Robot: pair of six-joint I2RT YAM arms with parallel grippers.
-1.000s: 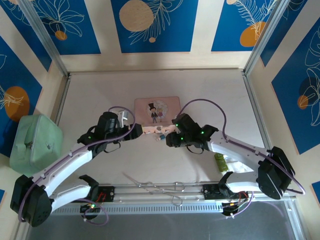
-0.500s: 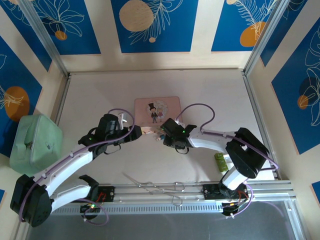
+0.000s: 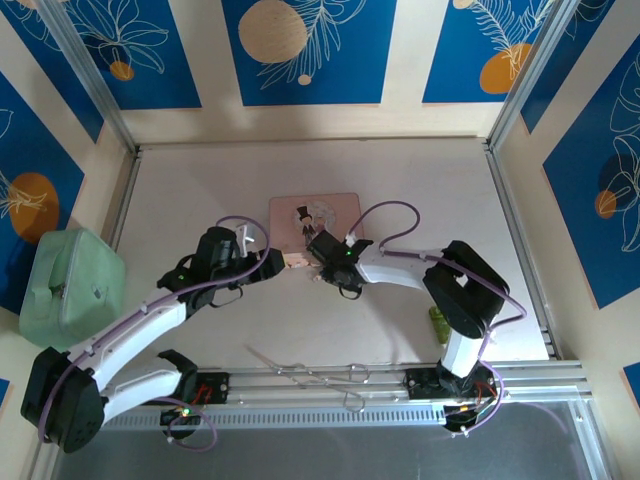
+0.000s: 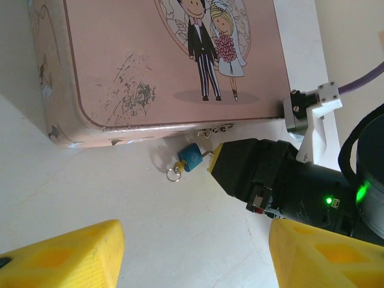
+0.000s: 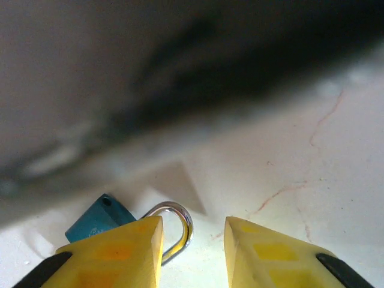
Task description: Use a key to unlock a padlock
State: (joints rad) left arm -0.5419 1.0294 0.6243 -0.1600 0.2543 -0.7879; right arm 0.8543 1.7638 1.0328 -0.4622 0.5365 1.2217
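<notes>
The right gripper [image 5: 192, 240] has swung in to the front edge of the pink box [image 4: 150, 60], its jaws narrowed but still apart over the padlock [image 4: 192, 157], which lies just before the box's clasp. The left gripper [image 4: 192, 249] waits nearby, jaws wide. Steadying the lock seems next.

The pale table [image 3: 420, 190] carries a pink box [image 3: 300, 212], a padlock [image 4: 192, 157] just beside its edge, a green thing [image 3: 436, 320] and bent wires [image 3: 300, 372].
</notes>
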